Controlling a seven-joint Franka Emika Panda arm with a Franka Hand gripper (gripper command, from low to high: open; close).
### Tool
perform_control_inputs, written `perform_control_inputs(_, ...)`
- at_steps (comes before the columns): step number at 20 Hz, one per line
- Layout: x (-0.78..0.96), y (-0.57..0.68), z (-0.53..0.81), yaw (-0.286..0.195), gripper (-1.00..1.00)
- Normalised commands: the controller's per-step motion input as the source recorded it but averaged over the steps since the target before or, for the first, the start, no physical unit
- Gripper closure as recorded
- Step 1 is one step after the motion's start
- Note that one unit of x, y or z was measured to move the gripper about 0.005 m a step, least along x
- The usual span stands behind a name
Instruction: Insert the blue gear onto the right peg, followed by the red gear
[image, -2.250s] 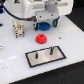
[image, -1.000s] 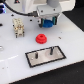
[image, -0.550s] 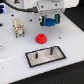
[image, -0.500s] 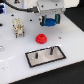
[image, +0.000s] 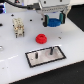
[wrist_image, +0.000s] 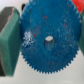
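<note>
Tool (image: 53, 21) grips the blue gear (wrist_image: 49, 40) — above the table, red gear (image: 41, 38) apart.

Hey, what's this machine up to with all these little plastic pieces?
A robot arm's gripper is holding a flat, wide bright-blue plastic gear up in the air, above the white table. In the wrist view the blue gear fills the picture between the fingers. A small chunky red plastic gear sits on the table, untouched. In front of it lies a black-framed grey plate with two thin dark upright pegs, both bare; the right peg has no gear on it yet.
</note>
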Motion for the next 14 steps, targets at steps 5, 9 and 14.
perform_control_inputs(5,0.85,-0.16,0.29,0.000,1.00)
perform_control_inputs(9,0.83,-0.21,0.22,0.000,1.00)
perform_control_inputs(14,0.82,-0.22,0.15,0.000,1.00)
